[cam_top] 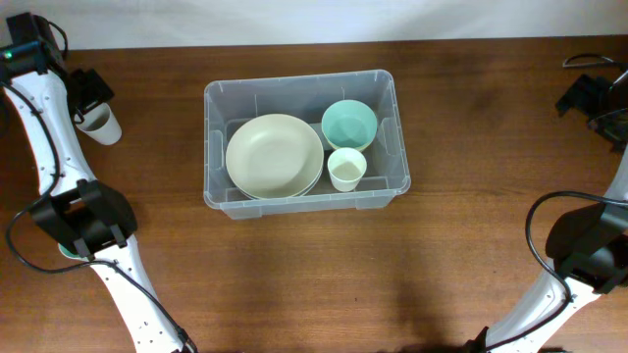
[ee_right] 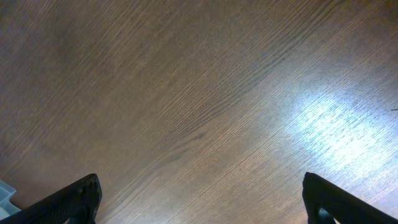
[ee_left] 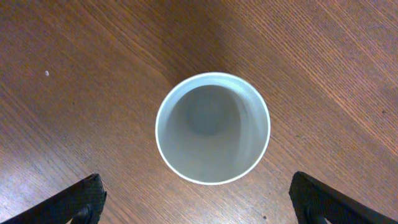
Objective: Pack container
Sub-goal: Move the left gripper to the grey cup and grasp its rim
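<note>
The clear plastic container [cam_top: 217, 98] stands mid-table and holds a cream plate [cam_top: 274, 155], a mint bowl [cam_top: 349, 125] and a small cream cup [cam_top: 346, 169]. A pale grey-blue cup [cam_top: 100, 125] stands upright on the table at the far left. My left gripper [cam_top: 88, 96] hovers directly over it, open, with its fingers wide on either side; the left wrist view looks straight down into the cup [ee_left: 212, 128], between the fingers of the left gripper [ee_left: 199, 202]. My right gripper [cam_top: 589, 98] is open and empty at the far right, over bare table in its wrist view [ee_right: 200, 199].
A green object [cam_top: 67, 252] shows partly under the left arm's base. A pale blue corner [ee_right: 5, 191] shows at the left edge of the right wrist view. Cables hang at the right table edge.
</note>
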You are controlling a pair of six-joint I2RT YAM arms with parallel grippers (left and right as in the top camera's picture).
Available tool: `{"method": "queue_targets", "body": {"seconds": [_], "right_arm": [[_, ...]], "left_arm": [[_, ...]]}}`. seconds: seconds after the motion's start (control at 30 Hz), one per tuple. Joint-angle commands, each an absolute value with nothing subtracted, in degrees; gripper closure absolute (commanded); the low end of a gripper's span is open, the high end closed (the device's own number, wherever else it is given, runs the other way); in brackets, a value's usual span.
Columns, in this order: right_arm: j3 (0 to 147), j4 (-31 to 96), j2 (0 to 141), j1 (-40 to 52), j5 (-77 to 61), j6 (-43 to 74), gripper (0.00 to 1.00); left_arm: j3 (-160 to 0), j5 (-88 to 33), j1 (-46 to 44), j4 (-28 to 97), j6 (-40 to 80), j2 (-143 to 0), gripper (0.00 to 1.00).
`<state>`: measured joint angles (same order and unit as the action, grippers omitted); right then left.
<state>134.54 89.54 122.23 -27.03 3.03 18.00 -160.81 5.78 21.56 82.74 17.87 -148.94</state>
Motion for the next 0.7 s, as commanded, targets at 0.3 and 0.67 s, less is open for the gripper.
{"method": "queue_targets", "body": {"seconds": [0.3, 0.67], "right_arm": [[134.3, 89.52, 122.41, -27.4, 3.68, 18.0, 0.01], [134.3, 89.52, 122.41, -27.4, 3.68, 18.0, 0.01]], "left_arm": [[-160.9, 5.34, 22.74, 82.7, 28.69, -152.9, 0.05], [-158.41, 5.32, 23.11, 82.37, 28.71, -153.05, 0.05]]}}
